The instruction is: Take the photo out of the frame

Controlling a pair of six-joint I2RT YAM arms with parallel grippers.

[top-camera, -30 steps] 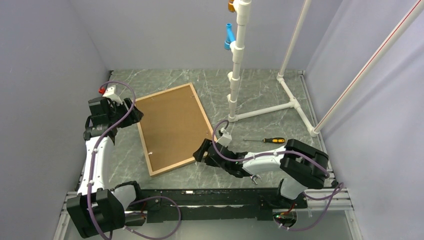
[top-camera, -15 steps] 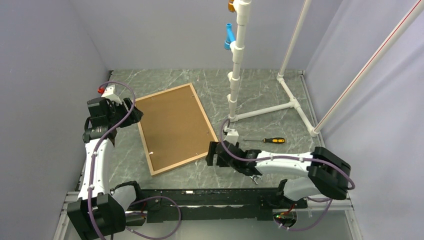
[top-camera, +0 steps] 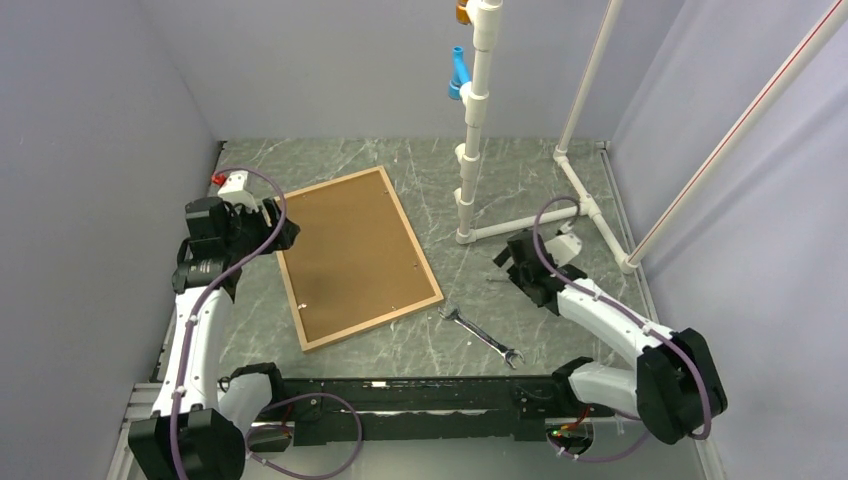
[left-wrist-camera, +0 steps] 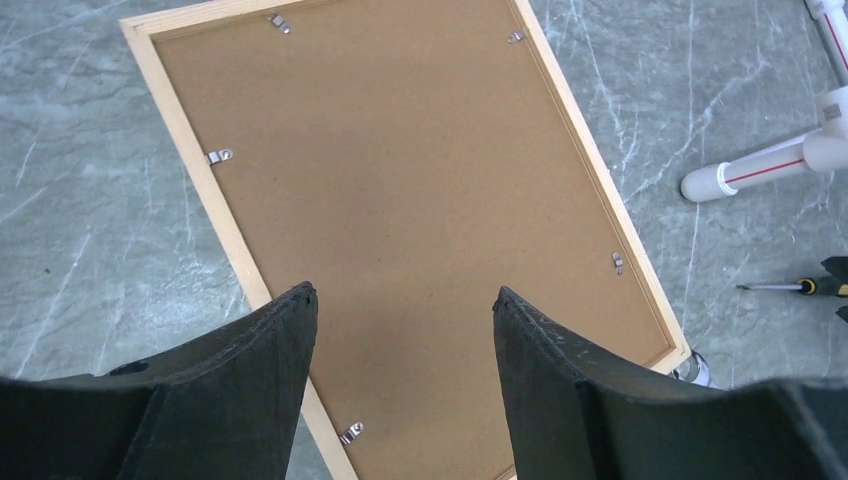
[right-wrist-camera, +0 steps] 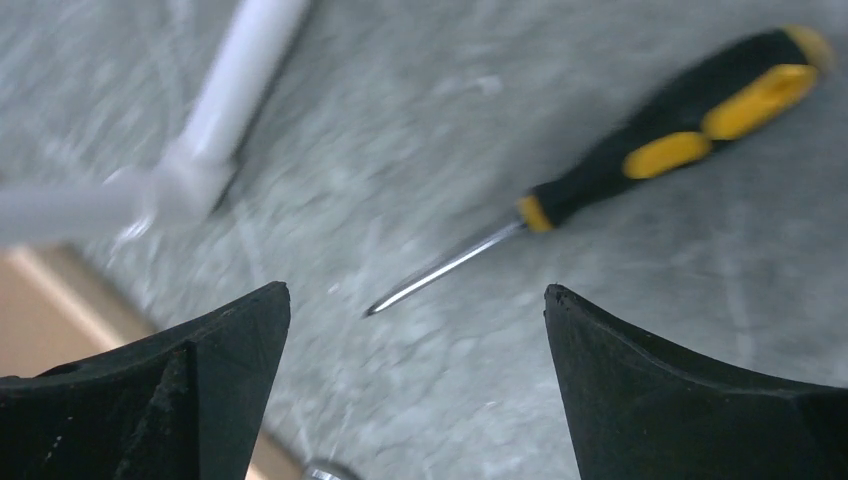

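frame point(left-wrist-camera: 602, 180) back-up on grey marbled table point(top-camera: 530, 175) | lilac walls point(top-camera: 300, 60) | left end effector point(left-wrist-camera: 400, 298), right end effector point(right-wrist-camera: 416, 290): open, empty

readable text: none | labels, brands: none — numbers, signs: none

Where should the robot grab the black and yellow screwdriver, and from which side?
Grab the screwdriver by its thick black-and-yellow handle, not the thin metal shaft. It lies flat on the table, so coming straight down from above, with the jaws either side of the handle, looks best. The right gripper hangs open over it.
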